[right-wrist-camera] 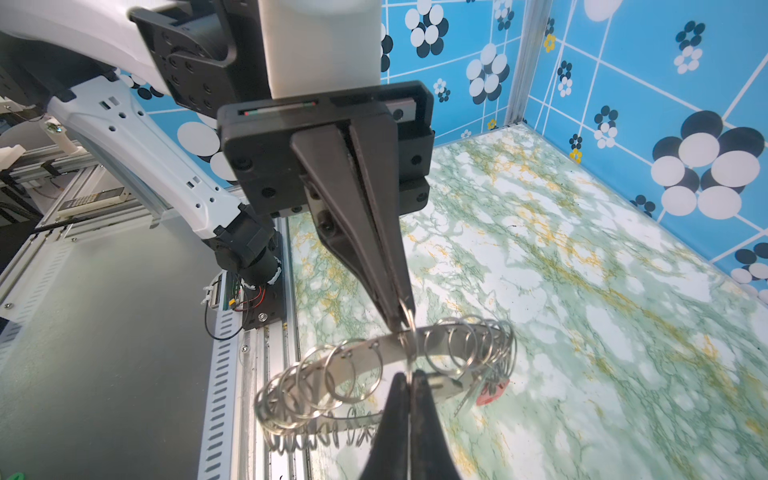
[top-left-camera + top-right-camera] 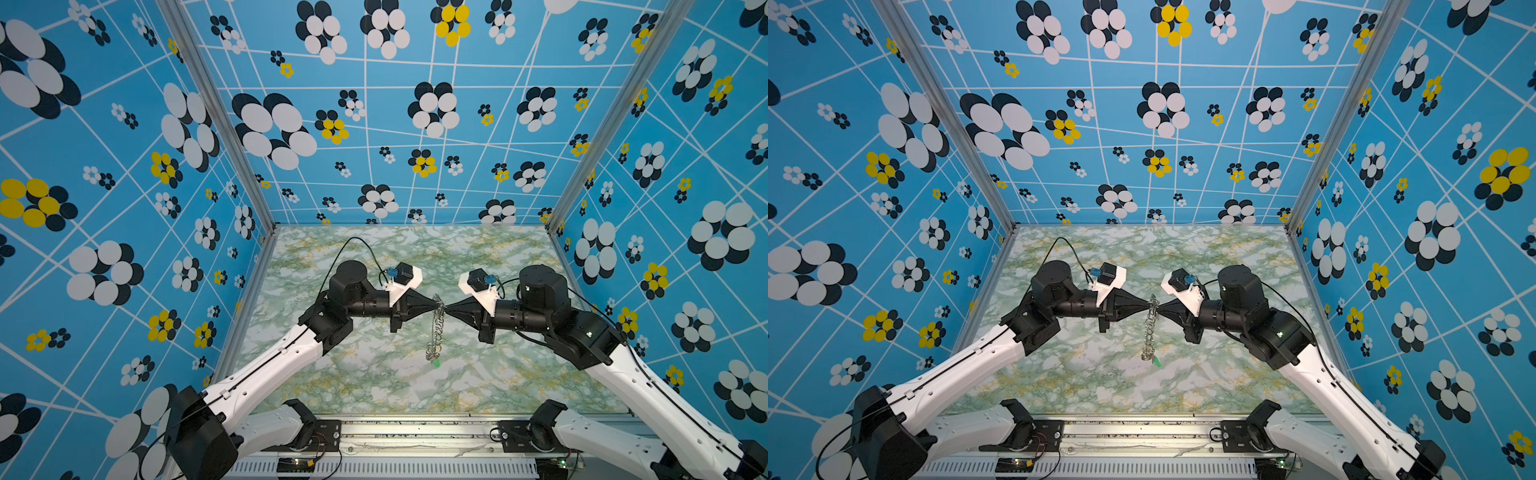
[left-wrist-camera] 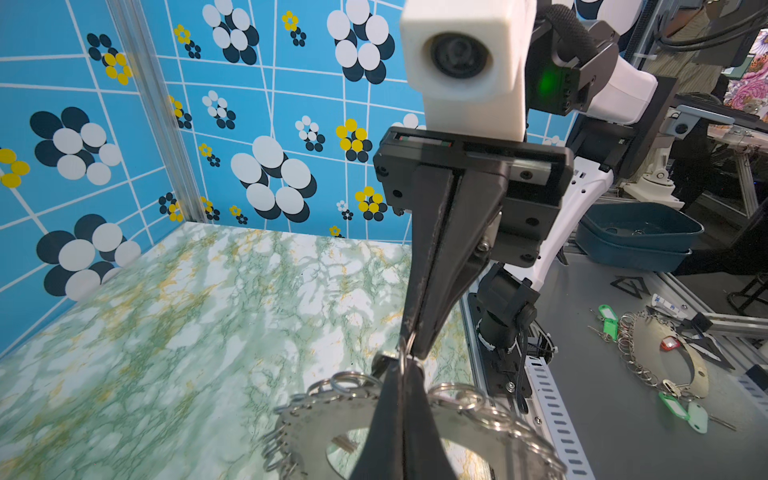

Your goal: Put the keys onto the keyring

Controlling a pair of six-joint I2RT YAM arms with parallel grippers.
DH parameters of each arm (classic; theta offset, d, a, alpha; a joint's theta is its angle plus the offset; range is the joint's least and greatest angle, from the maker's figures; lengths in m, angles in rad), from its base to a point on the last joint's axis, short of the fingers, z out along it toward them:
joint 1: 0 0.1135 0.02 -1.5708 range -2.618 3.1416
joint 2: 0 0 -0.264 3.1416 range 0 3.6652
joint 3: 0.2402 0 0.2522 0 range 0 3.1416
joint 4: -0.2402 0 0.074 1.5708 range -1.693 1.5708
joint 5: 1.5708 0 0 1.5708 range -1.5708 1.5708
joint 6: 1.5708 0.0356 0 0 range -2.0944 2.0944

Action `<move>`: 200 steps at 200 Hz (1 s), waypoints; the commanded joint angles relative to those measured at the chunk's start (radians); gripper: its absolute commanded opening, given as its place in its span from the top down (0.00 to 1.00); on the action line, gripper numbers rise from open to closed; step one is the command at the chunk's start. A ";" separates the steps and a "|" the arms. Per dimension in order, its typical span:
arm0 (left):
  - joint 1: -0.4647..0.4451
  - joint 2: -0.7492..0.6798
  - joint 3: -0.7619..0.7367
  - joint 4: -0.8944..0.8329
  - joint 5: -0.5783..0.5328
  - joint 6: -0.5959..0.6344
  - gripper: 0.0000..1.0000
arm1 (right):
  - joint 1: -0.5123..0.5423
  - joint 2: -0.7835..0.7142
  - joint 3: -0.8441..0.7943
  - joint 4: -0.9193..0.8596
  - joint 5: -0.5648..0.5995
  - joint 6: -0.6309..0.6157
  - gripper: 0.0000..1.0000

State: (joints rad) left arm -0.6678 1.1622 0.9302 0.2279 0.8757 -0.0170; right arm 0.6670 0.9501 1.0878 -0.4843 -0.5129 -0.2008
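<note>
Arms stretched level toward mid-frame in both top views, meeting tip to tip. My left pincer (image 2: 437, 307) clenched on a wire loop (image 1: 409, 322) at the upper edge of the keyring (image 2: 435, 332); my right pincer (image 2: 449, 308) clenched there too. Keyring hangs edge-on below the tips at centre frame, green key (image 2: 436, 363) at its lower end.

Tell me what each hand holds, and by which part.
The left hand and right hand are both shut on the keyring, pinching a small wire loop at its upper edge from opposite sides.
</note>
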 commanded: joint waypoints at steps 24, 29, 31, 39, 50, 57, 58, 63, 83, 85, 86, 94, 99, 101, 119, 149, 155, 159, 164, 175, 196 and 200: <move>0.028 -0.026 -0.010 0.214 -0.022 -0.098 1.00 | -0.001 -0.013 -0.057 0.024 -0.064 0.047 1.00; 0.028 -0.022 -0.011 0.227 -0.025 -0.105 1.00 | 0.003 -0.011 -0.060 0.032 -0.069 0.052 1.00; 0.027 -0.021 -0.010 0.232 -0.026 -0.107 1.00 | 0.005 -0.008 -0.062 0.034 -0.069 0.054 1.00; 0.027 -0.016 -0.009 0.248 -0.030 -0.115 1.00 | 0.012 -0.005 -0.067 0.048 -0.076 0.059 1.00; 0.025 -0.006 -0.006 0.263 -0.037 -0.122 1.00 | 0.025 0.000 -0.074 0.065 -0.082 0.064 1.00; 0.024 0.000 -0.004 0.271 -0.040 -0.125 1.00 | 0.033 0.005 -0.078 0.079 -0.086 0.068 1.00; 0.023 0.002 -0.004 0.271 -0.040 -0.126 1.00 | 0.034 0.004 -0.079 0.080 -0.086 0.068 1.00; 0.021 0.006 -0.003 0.276 -0.039 -0.128 1.00 | 0.041 0.006 -0.082 0.092 -0.089 0.072 1.00; 0.014 0.026 0.002 0.289 -0.041 -0.136 1.00 | 0.068 0.020 -0.094 0.143 -0.096 0.093 1.00; 0.012 0.028 0.002 0.291 -0.042 -0.137 1.00 | 0.070 0.021 -0.096 0.147 -0.097 0.095 1.00; 0.012 0.028 0.002 0.293 -0.042 -0.138 1.00 | 0.073 0.022 -0.096 0.150 -0.097 0.095 1.00; 0.008 0.036 0.003 0.300 -0.044 -0.141 1.00 | 0.085 0.030 -0.098 0.164 -0.098 0.099 1.00; 0.005 0.039 0.006 0.305 -0.045 -0.144 1.00 | 0.091 0.037 -0.098 0.167 -0.094 0.099 1.00; 0.004 0.040 0.007 0.307 -0.046 -0.144 1.00 | 0.094 0.037 -0.098 0.171 -0.094 0.099 1.00; -0.005 0.053 0.012 0.320 -0.046 -0.149 1.00 | 0.106 0.045 -0.105 0.200 -0.094 0.106 1.00; -0.011 0.062 0.005 0.349 -0.038 -0.161 1.00 | 0.112 0.044 -0.115 0.229 -0.084 0.120 0.84; -0.011 0.058 0.000 0.350 -0.038 -0.159 1.00 | 0.111 0.032 -0.118 0.219 -0.066 0.110 0.77; -0.012 0.055 -0.003 0.350 -0.038 -0.156 1.00 | 0.110 0.023 -0.119 0.210 -0.053 0.103 0.73; -0.012 0.052 -0.009 0.350 -0.038 -0.151 1.00 | 0.104 0.009 -0.121 0.198 -0.040 0.097 0.68; -0.012 0.043 -0.017 0.344 -0.034 -0.143 1.00 | 0.076 -0.021 -0.123 0.175 -0.032 0.094 0.62; -0.012 0.032 -0.039 0.342 -0.029 -0.132 1.00 | 0.005 -0.062 -0.109 0.128 -0.052 0.097 0.56; -0.014 0.031 -0.045 0.347 -0.029 -0.133 1.00 | -0.006 -0.068 -0.106 0.120 -0.058 0.098 0.55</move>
State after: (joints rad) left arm -0.6712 1.2209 0.9047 0.4721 0.8501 -0.1600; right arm 0.7158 0.9253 0.9798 -0.2970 -0.5198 -0.1005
